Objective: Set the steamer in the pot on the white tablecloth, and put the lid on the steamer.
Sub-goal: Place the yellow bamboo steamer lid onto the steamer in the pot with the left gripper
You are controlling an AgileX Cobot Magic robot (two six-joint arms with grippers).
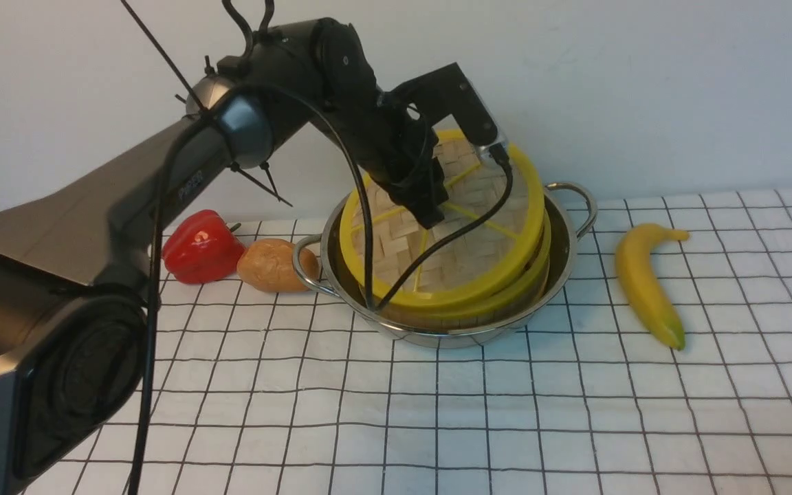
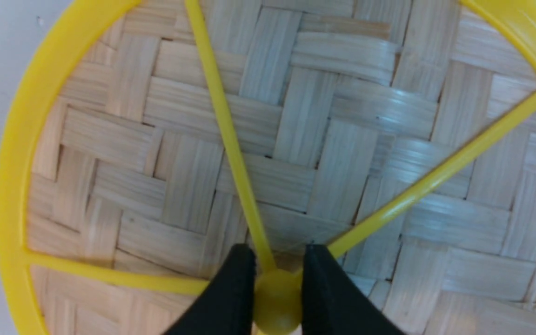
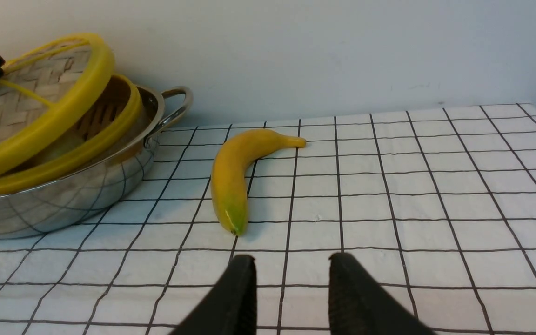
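Lid (image 1: 485, 258) tipped over the steamer (image 3: 103, 109), far edge high

Nearest lies open cloth (image 1: 506, 412), with the right hand (image 3: 292, 258) low over it, jaws apart and empty, well right of the pot (image 1: 437, 335). The pot stands mid-cloth and the steamer sits inside it. The left hand (image 2: 278, 260), reaching in from the left, is closed narrow on the lid's centre hub, directly above the steamer. The lid slants: its near edge is down at the steamer's rim, touching or not I cannot tell, and its far edge is raised toward the wall. I judge the coming move a levelling and a short drop, centred on the rim. A banana (image 1: 643, 282) lies just right of the pot, a pepper (image 1: 200, 247) and potato (image 1: 272, 265) just left; neither crowds the drop
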